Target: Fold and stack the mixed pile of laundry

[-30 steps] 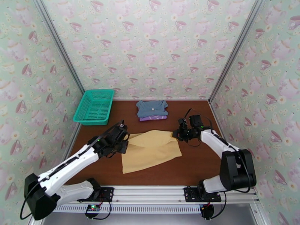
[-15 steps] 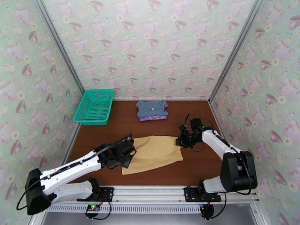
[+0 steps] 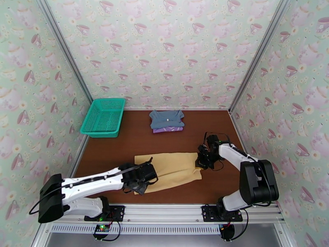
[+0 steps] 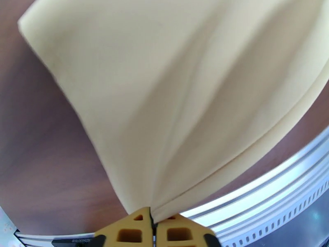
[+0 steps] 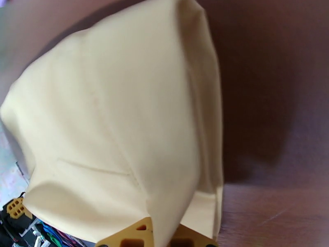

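Note:
The mustard-yellow garment [image 3: 174, 167] lies folded into a band near the table's front. My left gripper [image 3: 144, 182] is at its near left corner, and in the left wrist view its fingers [image 4: 140, 231] are pinched together on the cloth [image 4: 177, 99]. My right gripper [image 3: 202, 161] is at the garment's right end, shut on the fabric [image 5: 115, 120], which drapes over its fingers [image 5: 135, 237]. At the back of the table the grey-blue garment [image 3: 166, 117] lies folded on top of the lilac-purple shirt [image 3: 167, 129].
A teal mesh basket [image 3: 100, 133] stands at the back left corner. Bare brown table [image 3: 119, 147] lies between the basket and the yellow garment. An aluminium rail [image 4: 263, 194] runs along the near edge, close to the left gripper.
Both grippers moved toward the near edge with the yellow garment's far edge, laying it over itself. The garment went from a wide sheet to a narrower folded band.

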